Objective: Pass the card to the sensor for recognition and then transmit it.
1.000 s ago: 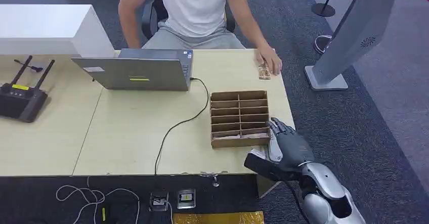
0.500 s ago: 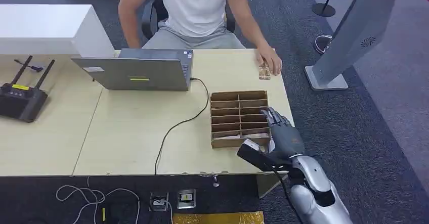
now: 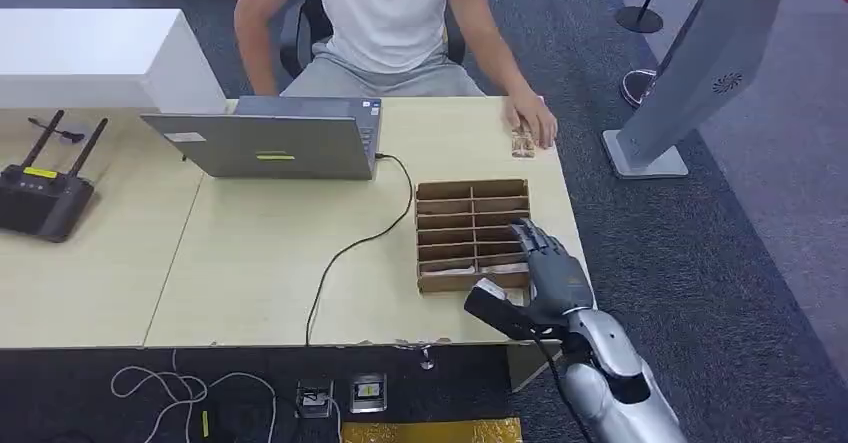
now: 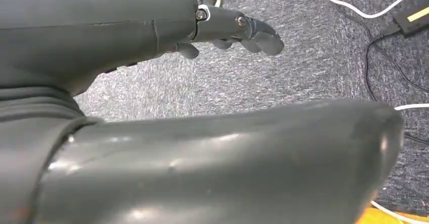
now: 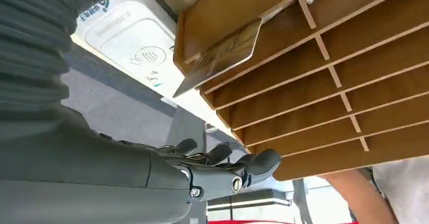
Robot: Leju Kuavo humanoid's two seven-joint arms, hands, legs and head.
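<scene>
Where print blurs, card, right hand

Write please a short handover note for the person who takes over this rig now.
Right hand: holds nothing, fingers apart, at the near right corner of the wooden box.
Left hand: holds nothing, hangs over the carpet.
Card: sticks out of a slot of the box, not gripped.
Sensor: white pad beside the box.
Done: nothing yet.
Left: take the card, show it to the sensor, pass it on.
</scene>
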